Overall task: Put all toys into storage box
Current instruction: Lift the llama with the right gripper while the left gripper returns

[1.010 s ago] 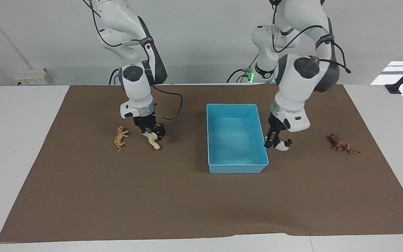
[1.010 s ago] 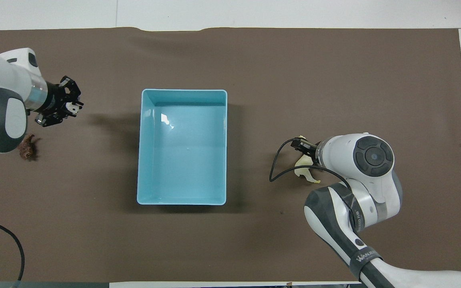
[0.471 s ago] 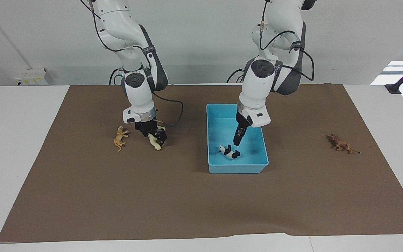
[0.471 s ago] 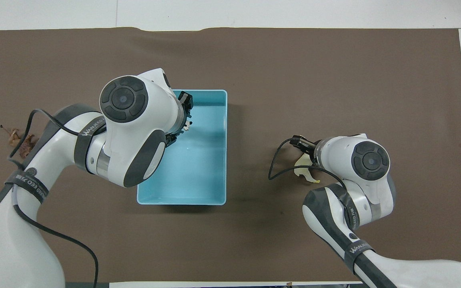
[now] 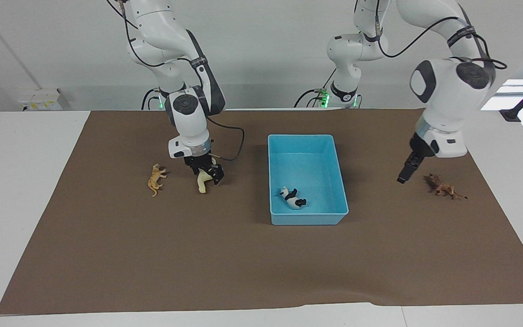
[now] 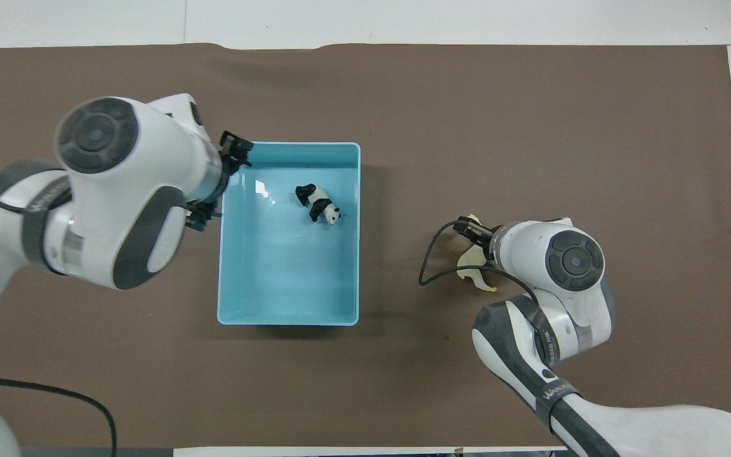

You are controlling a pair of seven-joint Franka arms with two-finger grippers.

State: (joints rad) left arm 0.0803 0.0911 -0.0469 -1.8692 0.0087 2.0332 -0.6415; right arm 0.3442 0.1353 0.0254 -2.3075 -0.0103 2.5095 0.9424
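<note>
The light blue storage box (image 5: 309, 221) stands mid-table; it also shows in the overhead view (image 6: 289, 320). The panda (image 5: 294, 198) lies on its side in the box (image 6: 320, 204). My left gripper (image 5: 402, 178) is open and empty, high over the mat beside the brown lion (image 5: 442, 186); from overhead it (image 6: 223, 181) covers the lion. My right gripper (image 5: 207, 174) is open by the cream horse (image 5: 202, 184) at or just above the mat, beside the orange tiger (image 5: 155, 178). From overhead only part of the horse (image 6: 470, 260) shows, and the tiger is hidden.
A brown mat (image 5: 243, 263) covers most of the white table (image 5: 16, 181). The tiger and horse are toward the right arm's end, the lion toward the left arm's end, with the box between them.
The left gripper carried the panda over the box, let it go there, and swung back beside the lion. The right gripper stayed by the horse and shifted slightly toward the box.
</note>
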